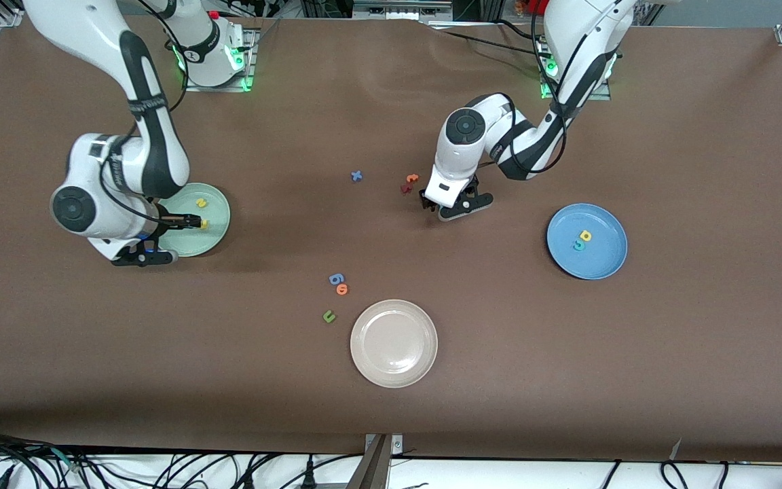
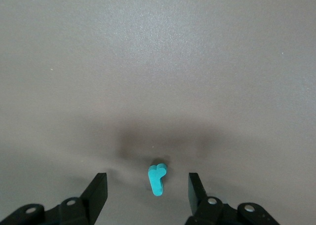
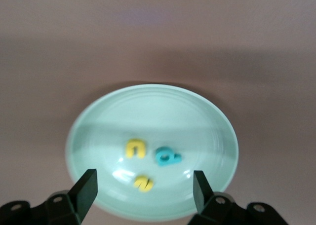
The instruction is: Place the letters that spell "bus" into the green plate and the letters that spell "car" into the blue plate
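Note:
The green plate lies toward the right arm's end of the table. In it are a yellow u, a teal-blue b and a yellow s. My right gripper hangs over this plate, open and holding nothing. The blue plate holds a yellow a and a teal c. A teal r lies on the table between the fingers of my left gripper, which is low and open, touching nothing. In the front view the hand hides the r.
An orange t and a dark red letter lie just beside the left gripper. A blue x is nearby. A blue g, an orange letter and a green u lie beside the cream-white plate.

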### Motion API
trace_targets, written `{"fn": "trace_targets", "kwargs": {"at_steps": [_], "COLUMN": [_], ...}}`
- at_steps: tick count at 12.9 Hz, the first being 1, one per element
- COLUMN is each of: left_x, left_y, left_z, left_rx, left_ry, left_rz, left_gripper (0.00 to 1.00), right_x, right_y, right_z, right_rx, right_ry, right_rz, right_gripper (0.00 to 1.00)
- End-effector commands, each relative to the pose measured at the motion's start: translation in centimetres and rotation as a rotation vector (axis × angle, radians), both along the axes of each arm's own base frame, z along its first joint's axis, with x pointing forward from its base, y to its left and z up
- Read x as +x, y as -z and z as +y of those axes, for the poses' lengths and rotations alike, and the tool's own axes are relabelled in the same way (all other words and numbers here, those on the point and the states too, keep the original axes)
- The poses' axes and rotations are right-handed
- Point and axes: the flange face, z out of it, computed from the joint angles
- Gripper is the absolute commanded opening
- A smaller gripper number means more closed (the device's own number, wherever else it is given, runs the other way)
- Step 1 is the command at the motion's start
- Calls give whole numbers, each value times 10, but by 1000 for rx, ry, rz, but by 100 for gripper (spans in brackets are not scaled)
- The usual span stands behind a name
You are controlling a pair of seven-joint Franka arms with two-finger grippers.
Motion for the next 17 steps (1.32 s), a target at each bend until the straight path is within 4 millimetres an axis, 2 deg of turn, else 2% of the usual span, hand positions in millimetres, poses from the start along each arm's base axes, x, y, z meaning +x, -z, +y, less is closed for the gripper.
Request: {"fn": "trace_targets", "kwargs": {"at_steps": [1,3,4,6,10,13,14,15,16,17], "left_x": [2,1,2,3,2,2,2,0,0,0], "left_y": [5,6,6,6,7,10,13,15,15,15], "left_z": [-8,-8,-8,-7,-7,-8,-9,-9,-9,-9], "left_rx": [4,4,4,5,6,-2,-6,-5,-5,-5], "left_ry": [1,1,0,-2,1,0,2,3,3,3], "left_rz": [-18,-17,-17,-17,-16,-17,-16,-12,-12,-12], "left_gripper": [64,59,56,51,45,43,43,42,41,39], "right_x": [29,43,47,52,52,53,54,56,58,59], "right_y": [-78,-141,-170,-208,-235,-236,-235,-232,-227,-232], "right_z": [6,4,0,0,1,-1,-13,-14,-24,-22], "right_rx": [29,30,30,22,29,39,41,54,74,84], "right_ry": [23,28,32,24,6,8,36,35,43,21], "right_rz": [4,3,-3,-38,-89,-100,-98,-92,-84,-91], "right_gripper": [90,98,99,99,99,99,99,99,99,99]}}
